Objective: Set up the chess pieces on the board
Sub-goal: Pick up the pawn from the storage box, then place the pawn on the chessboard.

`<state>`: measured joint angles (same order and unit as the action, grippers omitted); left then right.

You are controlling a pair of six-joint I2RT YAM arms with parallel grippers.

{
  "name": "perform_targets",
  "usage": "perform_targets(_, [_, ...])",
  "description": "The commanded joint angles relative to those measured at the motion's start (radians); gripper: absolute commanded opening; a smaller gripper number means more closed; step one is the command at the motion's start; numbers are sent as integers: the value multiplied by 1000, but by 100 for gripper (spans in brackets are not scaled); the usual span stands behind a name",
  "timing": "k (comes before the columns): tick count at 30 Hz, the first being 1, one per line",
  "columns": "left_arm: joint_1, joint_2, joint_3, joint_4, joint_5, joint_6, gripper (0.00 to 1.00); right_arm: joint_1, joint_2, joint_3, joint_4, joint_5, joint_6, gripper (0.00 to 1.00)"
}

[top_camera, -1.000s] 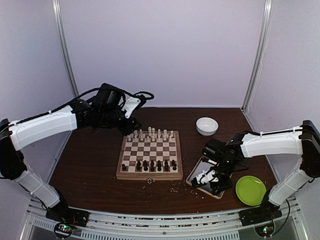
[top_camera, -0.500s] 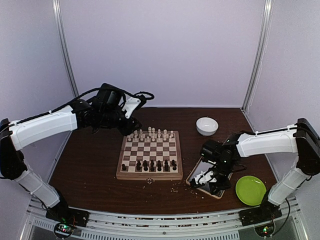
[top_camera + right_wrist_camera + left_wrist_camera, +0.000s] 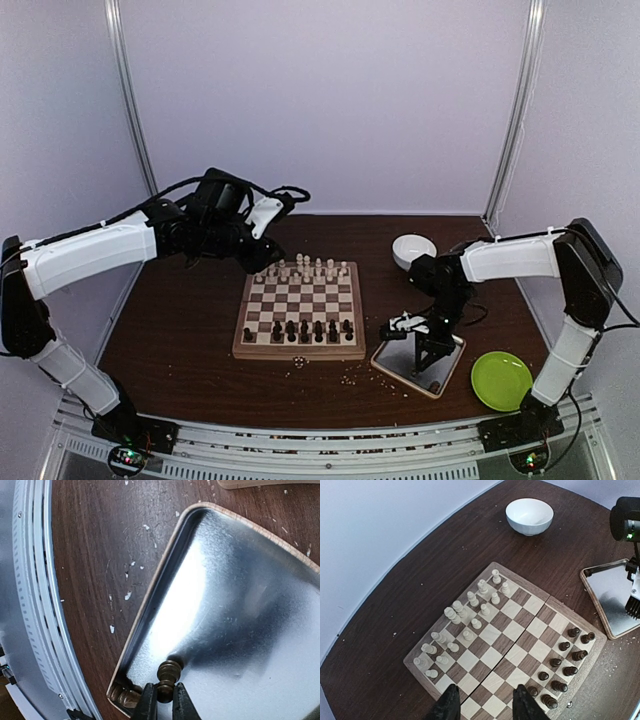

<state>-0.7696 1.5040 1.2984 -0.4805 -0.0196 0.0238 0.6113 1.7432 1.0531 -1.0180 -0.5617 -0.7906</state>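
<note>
Right arm re-posed since 1.0 s ago: forearm swung inward and wrist lifted, so it now stands steeper over the tray [image 3: 398,364]. Left arm shows no visible shift.

Left claw [image 3: 485,690]: fingers apart, nothing between them. It hovers above the far left corner of the board [image 3: 298,352], not touching.
- Below and ahead of this claw: cream pieces [image 3: 465,625], upright in two rows along one edge of the board.
- Across the board from them, to this claw's right: dark pieces [image 3: 562,660], upright along the opposite edge.
- White bowl [image 3: 529,515]: well ahead of the claw, beyond the board.

Right claw [image 3: 164,690]: pointed down into the tray, fingers clamped on a single dark piece [image 3: 169,672] at its upper part.
- Held piece sits just beside the tray's corner. I cannot tell whether its base touches the metal.
- Pale crumbs [image 3: 128,595] lie on the tabletop, outside the tray rim.
- Green plate [image 3: 500,380]: right of this claw, near the tray.
</note>
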Motion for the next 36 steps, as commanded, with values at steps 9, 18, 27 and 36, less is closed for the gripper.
perform_targets(9, [-1,-8,32,1,-32,11,37,-20,-74,212,-94,-35,80,7])
perform_targets(18, [42,-43,39,-16,-176,-8,38,57,138,628,-60,106,234,8])
perform_targets(27, [55,-74,24,-10,-191,-11,37,137,466,1043,-122,205,321,8])
perform_targets(36, [55,-79,29,-16,-193,-6,38,174,582,1109,-126,265,342,9])
